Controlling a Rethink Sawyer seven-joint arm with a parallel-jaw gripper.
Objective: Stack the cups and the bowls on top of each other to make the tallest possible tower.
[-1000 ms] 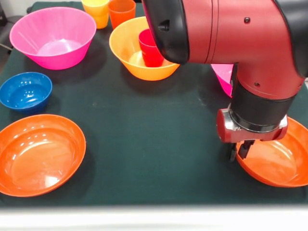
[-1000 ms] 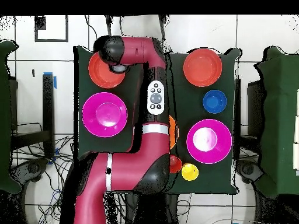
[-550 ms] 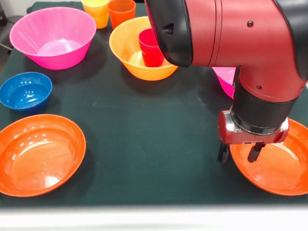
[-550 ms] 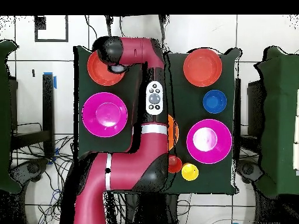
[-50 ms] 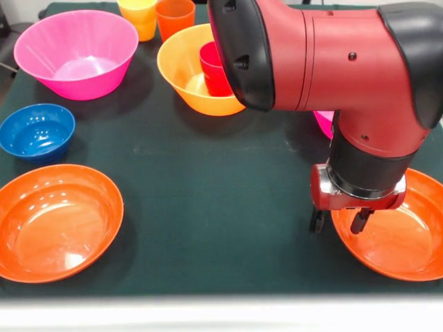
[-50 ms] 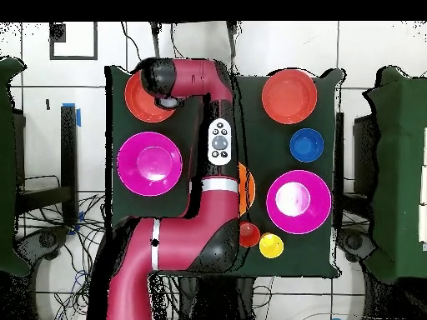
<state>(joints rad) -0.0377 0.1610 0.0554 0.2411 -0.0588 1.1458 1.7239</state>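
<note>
Red-orange shallow plastic bowl [image 5: 394, 238] sits at the table's [image 5: 221, 200] front right corner in the front view, and my gripper [image 5: 338, 223] hangs over its left rim, fingers spread wide and holding nothing, one outside the rim and one inside. That straddle is what a closing grasp would turn on, I judge. Across the table, a large deep orange bowl [image 5: 190, 72] holds a red plastic cup [image 5: 216, 69]. A small blue bowl [image 5: 36, 131] sits by the left edge.

Seen from overhead, my red arm [image 6: 218, 142] crosses the table, its end above the red-orange bowl [image 6: 140, 93], so the gripper itself is hidden. The twin shallow bowl [image 6: 289, 96] sits at the opposite corner.
</note>
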